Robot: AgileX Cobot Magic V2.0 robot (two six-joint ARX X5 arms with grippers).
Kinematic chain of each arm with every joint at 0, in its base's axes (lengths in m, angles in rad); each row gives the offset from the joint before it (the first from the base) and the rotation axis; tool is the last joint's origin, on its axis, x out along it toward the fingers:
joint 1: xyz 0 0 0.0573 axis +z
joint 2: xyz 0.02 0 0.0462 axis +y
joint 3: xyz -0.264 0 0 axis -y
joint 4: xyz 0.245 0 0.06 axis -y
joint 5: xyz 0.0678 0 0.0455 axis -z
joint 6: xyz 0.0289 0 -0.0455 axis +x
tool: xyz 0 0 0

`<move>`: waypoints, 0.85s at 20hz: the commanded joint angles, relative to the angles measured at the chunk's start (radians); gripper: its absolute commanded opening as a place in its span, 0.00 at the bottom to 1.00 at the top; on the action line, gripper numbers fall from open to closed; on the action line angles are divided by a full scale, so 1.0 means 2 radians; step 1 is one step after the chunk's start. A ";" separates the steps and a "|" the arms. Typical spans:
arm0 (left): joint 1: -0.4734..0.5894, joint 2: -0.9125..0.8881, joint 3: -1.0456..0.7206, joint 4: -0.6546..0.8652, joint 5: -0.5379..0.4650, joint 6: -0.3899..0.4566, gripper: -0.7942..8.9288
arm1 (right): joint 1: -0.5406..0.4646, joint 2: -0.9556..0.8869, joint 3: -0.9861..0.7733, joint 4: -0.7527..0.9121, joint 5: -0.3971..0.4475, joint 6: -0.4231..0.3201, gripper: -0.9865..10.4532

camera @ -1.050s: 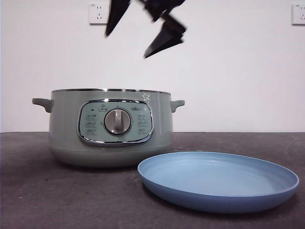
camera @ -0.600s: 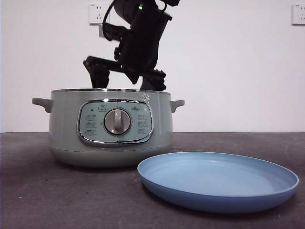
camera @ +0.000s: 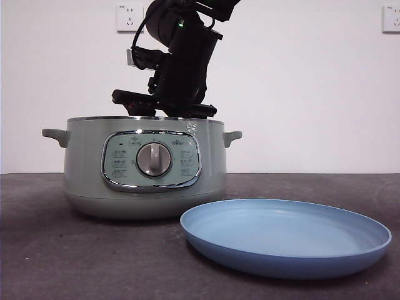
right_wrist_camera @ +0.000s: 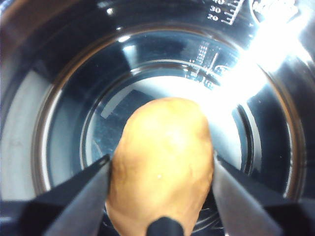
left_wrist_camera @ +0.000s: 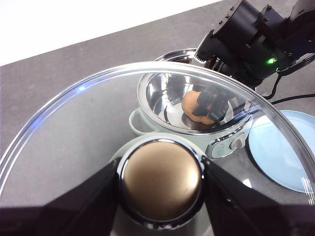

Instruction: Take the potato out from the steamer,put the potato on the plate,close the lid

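The right gripper [right_wrist_camera: 160, 196] reached inside the steamer [camera: 144, 169], jaws wide, flanking the potato [right_wrist_camera: 160, 162] at three and nine o'clock. The left gripper [left_wrist_camera: 160, 179] held the lid's knob [left_wrist_camera: 161, 181]. Closing and lifting toward the plate [camera: 287, 240] likely came next.

Hidden from the front view: the potato [right_wrist_camera: 160, 162], sunk behind the steamer [camera: 145, 167] wall, along with the right gripper [right_wrist_camera: 160, 169] tips inside it. Cut off at the left wrist picture's edges: the lid [left_wrist_camera: 74, 132] rim and the plate [left_wrist_camera: 283, 152] beside the steamer. Blurred by glare: markings on the steamer's inner wall.
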 commanded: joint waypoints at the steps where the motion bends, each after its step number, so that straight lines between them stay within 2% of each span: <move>1: 0.001 -0.006 0.002 0.019 0.000 -0.002 0.07 | 0.003 0.005 0.001 0.003 -0.001 -0.001 0.07; 4: 0.001 -0.006 0.002 0.020 0.000 -0.001 0.07 | 0.002 -0.028 0.002 0.003 0.002 -0.004 0.07; 7: 0.001 -0.006 0.002 0.031 0.003 -0.001 0.07 | 0.002 -0.107 0.002 -0.006 0.002 -0.007 0.07; 12: 0.001 0.004 0.002 0.054 0.029 0.001 0.07 | 0.002 -0.242 0.002 -0.119 0.030 -0.003 0.07; 15: 0.001 0.013 0.002 0.062 0.056 0.002 0.07 | 0.002 -0.287 -0.005 -0.175 0.065 -0.005 0.07; 17: 0.001 0.020 0.002 0.063 0.058 0.004 0.07 | 0.002 -0.315 -0.033 -0.191 0.069 -0.003 0.07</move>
